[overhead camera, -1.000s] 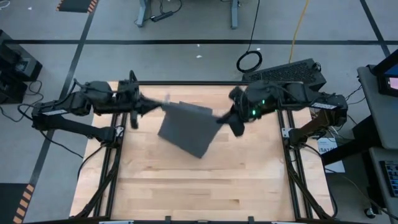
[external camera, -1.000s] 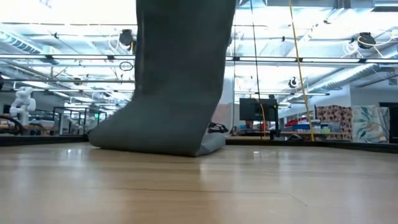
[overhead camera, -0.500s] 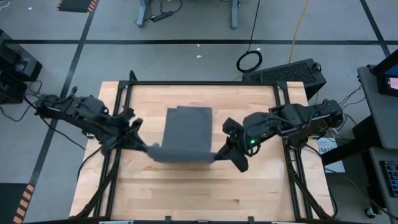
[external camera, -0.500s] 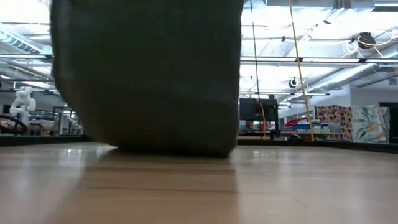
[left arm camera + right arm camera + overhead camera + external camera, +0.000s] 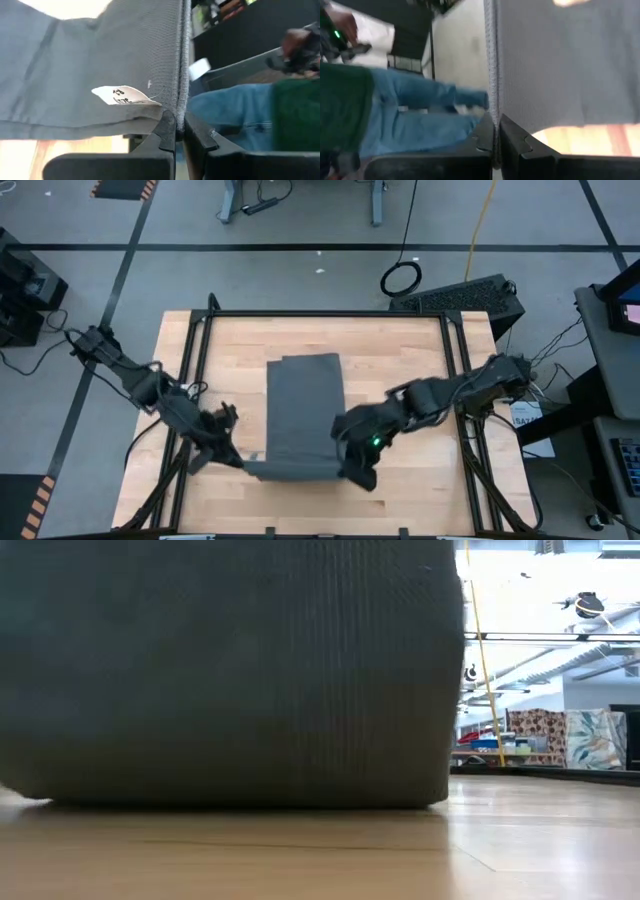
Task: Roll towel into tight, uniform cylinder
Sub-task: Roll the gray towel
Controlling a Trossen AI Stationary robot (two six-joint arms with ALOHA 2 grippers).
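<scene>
The dark grey towel (image 5: 303,405) is stretched lengthwise down the middle of the wooden table (image 5: 410,490). Its far end (image 5: 305,362) lies on the wood and its near edge is raised, so it fills most of the low view (image 5: 230,670). My left gripper (image 5: 243,463) is shut on the near left corner and my right gripper (image 5: 343,463) on the near right corner. A small white tag (image 5: 125,95) sits close to the left fingers. My left gripper pinches the towel's hemmed edge (image 5: 179,107) between its two fingers at the near left corner, just beside the white tag. It comes slanting down from the table's left. The corner is lifted and the cloth runs taut away from the fingers. My right gripper pinches the towel's hemmed edge (image 5: 492,112) between its two fingers at the near right corner, slanting down from the table's right. That corner is lifted clear, the near edge is stretched straight across to the other gripper, and the far part rests on the table.
A black frame (image 5: 330,314) runs along the table's far edge and sides. Bare wood lies left and right of the towel and along the near edge. A person in blue trousers (image 5: 235,115) stands beyond the table in the wrist views (image 5: 420,115).
Both grippers have gone toward the table's near edge and down, still shut on the towel's corners. The towel, first hanging bunched and askew over the far part of the table, is now drawn out straight. Its far end has stayed on the wood.
</scene>
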